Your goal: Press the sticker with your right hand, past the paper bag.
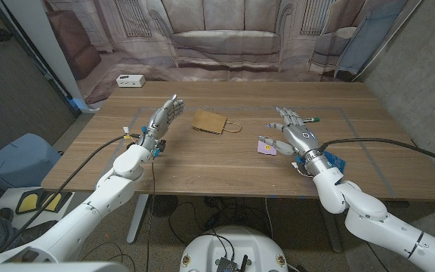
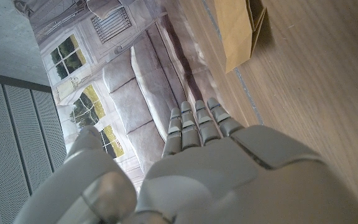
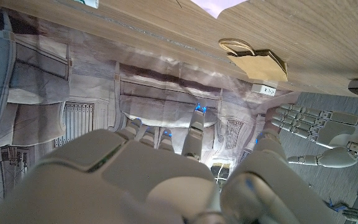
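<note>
So the robot's right hand (image 1: 297, 133) sits over the right part of the long wooden table (image 1: 225, 162), back of the hand up, fingers stretched forward and a little spread, nothing in them. The thumb angles off toward the small pale purple square sticker (image 1: 266, 146), which lies flat on the wood just beside the hand on its inner side. Whether the thumb tip actually touches the sticker is hard to call from the head view; it looks right at its edge. In the right wrist view the same hand (image 3: 166, 180) shows from behind with the fingers pointing out, and a corner of the sticker (image 3: 213, 6) peeks in at the frame's edge.

The small brown paper bag with twisted handles (image 1: 211, 122) lies flat near the middle of the table, between the two hands, handles pointing toward the right hand's side. It's near the sticker but clearly apart from it. It also turns up in the left wrist view (image 2: 238, 28) and the right wrist view (image 3: 257, 59).

The left hand (image 1: 161, 121) hovers over the left part of the table, fingers straight and close together, gripping nothing, apart from the bag. A white power strip (image 1: 131, 80) sits at the far left corner, by the printed sofa backdrop (image 1: 225, 38).
</note>
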Motion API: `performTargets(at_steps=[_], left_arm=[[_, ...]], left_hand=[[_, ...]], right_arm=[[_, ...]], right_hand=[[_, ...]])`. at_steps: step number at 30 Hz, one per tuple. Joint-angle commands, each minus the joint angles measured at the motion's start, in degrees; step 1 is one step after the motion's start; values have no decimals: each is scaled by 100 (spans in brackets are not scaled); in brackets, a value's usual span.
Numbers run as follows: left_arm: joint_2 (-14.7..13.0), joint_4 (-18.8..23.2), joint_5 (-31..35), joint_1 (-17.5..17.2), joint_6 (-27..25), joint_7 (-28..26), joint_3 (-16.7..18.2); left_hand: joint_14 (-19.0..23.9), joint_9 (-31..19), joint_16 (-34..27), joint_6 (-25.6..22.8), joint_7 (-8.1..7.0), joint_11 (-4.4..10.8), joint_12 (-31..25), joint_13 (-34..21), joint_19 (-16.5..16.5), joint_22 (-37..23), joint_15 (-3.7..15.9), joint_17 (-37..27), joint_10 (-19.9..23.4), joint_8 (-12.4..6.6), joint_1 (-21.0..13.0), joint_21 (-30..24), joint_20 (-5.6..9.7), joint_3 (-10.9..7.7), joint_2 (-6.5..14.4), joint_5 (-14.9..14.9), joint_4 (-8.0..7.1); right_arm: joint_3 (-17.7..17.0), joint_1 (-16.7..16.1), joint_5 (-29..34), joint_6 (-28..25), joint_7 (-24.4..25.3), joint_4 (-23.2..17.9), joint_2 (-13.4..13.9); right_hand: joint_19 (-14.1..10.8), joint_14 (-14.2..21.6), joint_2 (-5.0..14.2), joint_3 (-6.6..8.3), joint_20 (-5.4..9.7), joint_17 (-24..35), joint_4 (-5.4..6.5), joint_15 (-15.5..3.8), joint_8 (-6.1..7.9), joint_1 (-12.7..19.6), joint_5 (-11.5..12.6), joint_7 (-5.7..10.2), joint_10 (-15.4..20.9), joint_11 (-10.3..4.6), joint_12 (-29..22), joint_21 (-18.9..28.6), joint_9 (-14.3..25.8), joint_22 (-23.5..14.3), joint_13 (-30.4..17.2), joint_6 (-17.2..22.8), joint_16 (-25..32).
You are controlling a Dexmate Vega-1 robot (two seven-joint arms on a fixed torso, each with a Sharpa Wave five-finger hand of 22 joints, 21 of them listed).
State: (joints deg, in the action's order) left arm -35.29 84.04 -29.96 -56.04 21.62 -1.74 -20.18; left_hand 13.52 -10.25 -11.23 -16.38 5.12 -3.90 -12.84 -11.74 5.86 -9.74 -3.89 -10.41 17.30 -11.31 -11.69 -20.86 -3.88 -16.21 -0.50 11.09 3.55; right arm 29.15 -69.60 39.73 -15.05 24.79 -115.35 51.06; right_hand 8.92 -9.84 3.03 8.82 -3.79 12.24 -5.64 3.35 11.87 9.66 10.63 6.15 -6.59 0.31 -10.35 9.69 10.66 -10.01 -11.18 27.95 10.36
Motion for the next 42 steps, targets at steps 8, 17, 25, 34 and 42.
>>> performTargets(at_steps=[8,17,25,34,42], left_arm=[[-40,109,16,-57,-31,-54,43],[-48,95,9,-37,-52,-22,36],[-44,98,-1,-30,-84,-10,20],[-60,133,-2,-26,-135,-7,9],[-54,124,-21,-6,-183,3,-6]], left_hand=[[-11,-15,6,-42,-12,-50,5,0,33,-30,-34,-6,23,24,-4,52,-47,-11,89,-7,22],[-4,-16,5,-58,-13,-36,2,0,41,-31,-40,-7,37,21,-3,76,-45,-11,98,-7,25],[5,-16,2,-92,38,-23,8,0,51,-32,-43,-7,27,12,-1,97,-34,-10,105,-8,29],[-1,-16,7,-95,44,-19,7,0,57,-33,-43,-7,36,16,1,124,-26,-8,112,-10,33],[-10,-16,11,-99,58,-43,10,0,62,-34,-44,-7,35,19,3,144,-31,-7,116,-10,36]], right_arm=[[245,188,153,-291,-312,26,13],[382,278,263,-529,-591,-35,6],[469,324,359,-592,-593,4,4],[555,383,312,-618,-726,63,-25],[586,447,181,-636,-901,87,-20]], right_hand=[[285,-873,72,24,-31,9,10,-40,57,-48,32,64,-132,-48,-15,32,19,-37,-14,227,20],[585,-1035,156,57,-51,5,19,-40,52,-68,39,121,-298,-97,-17,48,20,-45,-14,388,46],[701,-1053,216,98,-36,-3,7,-46,65,-41,45,184,-273,-141,-62,70,21,-45,-15,494,78],[723,-1059,242,122,-29,-8,-4,-47,32,-20,46,170,-286,-150,-67,87,20,-45,-13,453,90],[772,-1091,234,125,-26,-8,-11,-42,-30,-22,40,168,-346,-134,-57,94,20,-44,-14,331,95]])
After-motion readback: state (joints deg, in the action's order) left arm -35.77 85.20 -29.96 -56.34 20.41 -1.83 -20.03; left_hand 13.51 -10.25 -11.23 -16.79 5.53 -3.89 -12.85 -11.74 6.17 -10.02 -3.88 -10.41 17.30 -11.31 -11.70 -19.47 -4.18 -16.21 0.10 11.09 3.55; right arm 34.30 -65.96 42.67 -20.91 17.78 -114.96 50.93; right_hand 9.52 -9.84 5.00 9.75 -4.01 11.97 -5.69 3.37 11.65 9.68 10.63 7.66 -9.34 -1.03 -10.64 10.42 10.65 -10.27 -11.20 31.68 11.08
